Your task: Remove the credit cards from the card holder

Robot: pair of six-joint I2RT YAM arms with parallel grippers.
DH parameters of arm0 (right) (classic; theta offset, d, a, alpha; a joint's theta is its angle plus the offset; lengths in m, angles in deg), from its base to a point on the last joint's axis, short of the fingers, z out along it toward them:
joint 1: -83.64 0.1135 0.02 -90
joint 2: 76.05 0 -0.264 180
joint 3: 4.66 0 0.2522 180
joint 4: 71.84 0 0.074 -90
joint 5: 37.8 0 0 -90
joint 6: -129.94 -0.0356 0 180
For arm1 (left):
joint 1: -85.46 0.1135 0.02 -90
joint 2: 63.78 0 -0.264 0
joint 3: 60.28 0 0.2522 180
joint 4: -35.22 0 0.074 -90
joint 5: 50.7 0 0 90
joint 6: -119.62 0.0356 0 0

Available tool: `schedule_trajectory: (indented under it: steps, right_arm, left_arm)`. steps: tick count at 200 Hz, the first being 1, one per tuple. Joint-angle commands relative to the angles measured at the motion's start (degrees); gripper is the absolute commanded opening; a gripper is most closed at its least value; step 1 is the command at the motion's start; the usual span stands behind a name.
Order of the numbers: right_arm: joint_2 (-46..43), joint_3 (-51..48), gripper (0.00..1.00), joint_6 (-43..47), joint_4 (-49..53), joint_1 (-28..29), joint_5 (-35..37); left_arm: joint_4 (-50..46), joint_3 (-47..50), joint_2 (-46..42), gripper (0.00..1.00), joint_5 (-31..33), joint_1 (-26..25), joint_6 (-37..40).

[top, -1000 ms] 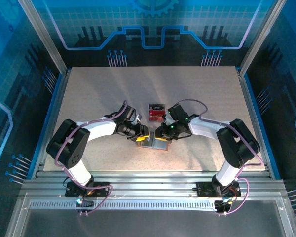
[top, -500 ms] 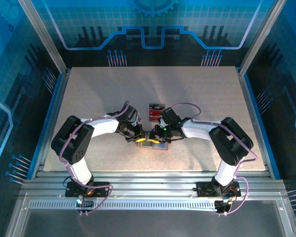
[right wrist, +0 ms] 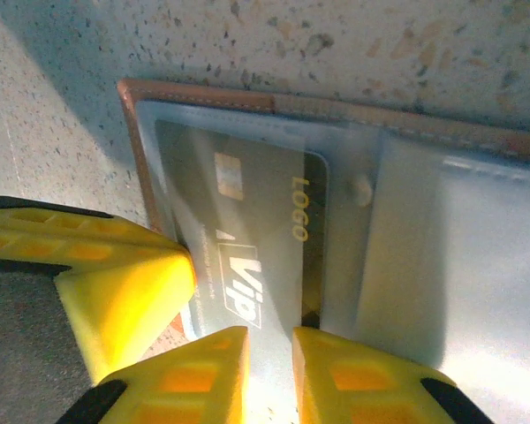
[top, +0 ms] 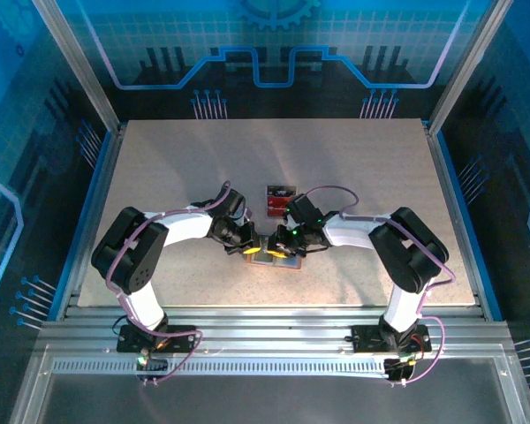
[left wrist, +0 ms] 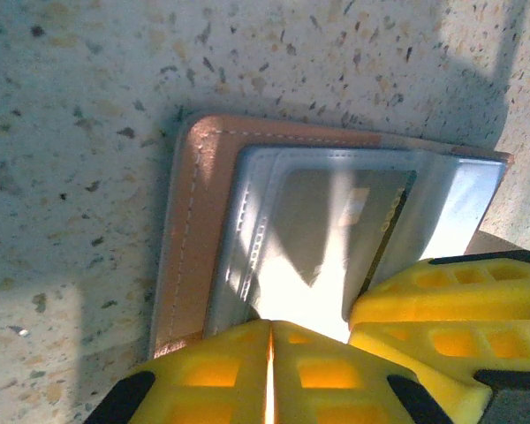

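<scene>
Left wrist view: the left fingers [left wrist: 221, 375] are pressing shut against the tan card holder [left wrist: 190, 230], lying open mid-frame on the speckled worktop [left wrist: 71, 106]. Right fingers [right wrist: 203, 375] are sitting barely parted at a dark credit card [right wrist: 247, 230]; grip unclear. Thin, stiff, slick inside its glossy sleeve [right wrist: 406, 265], it is probably needing an edge pinch.

The top external camera hangs high above the near edge of the speckled beige worktop [top: 353, 168], tilted down toward its far edge, distant enough to take in all 4 edges. The 2 wrist cameras each look past their own yellow tool, the left tool [left wrist: 269, 344] and the right tool [right wrist: 269, 353]. Both sit very near the open tan-brown bifold card holder with pale grey-blue lining [left wrist: 190, 238], facing it from opposite sides. All 3 views share that holder, midway across the worktop, nearer its near edge.
</scene>
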Motion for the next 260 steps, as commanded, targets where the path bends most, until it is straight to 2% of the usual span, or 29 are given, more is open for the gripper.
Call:
schedule_trajectory:
  steps: [1,100,154,202,260]
  right_arm:
    - [-0.72,0.68,0.21,1.27,3.98,0.57,2.61]
    - [-2.92,1.80,0.23,4.80,9.27,-0.14,4.01]
    - [-4.14,2.46,0.23,6.20,9.56,-0.36,3.08]
    - [-2.11,2.94,0.23,6.40,2.80,-1.11,-2.79]
    - [1.68,4.53,0.23,7.41,2.51,-1.54,-3.21]
  left_arm:
    - [-1.63,1.59,-0.41,0.09,0.40,0.42,0.66]
    - [0.73,5.33,-2.66,0.10,-0.30,0.42,-2.18]
    - [-1.48,1.98,-5.45,0.18,0.28,0.36,-2.87]
    - [-3.77,0.77,-5.49,0.11,1.61,0.07,-2.24]
    - [-5.72,1.75,-3.09,0.02,3.08,-0.19,-0.61]
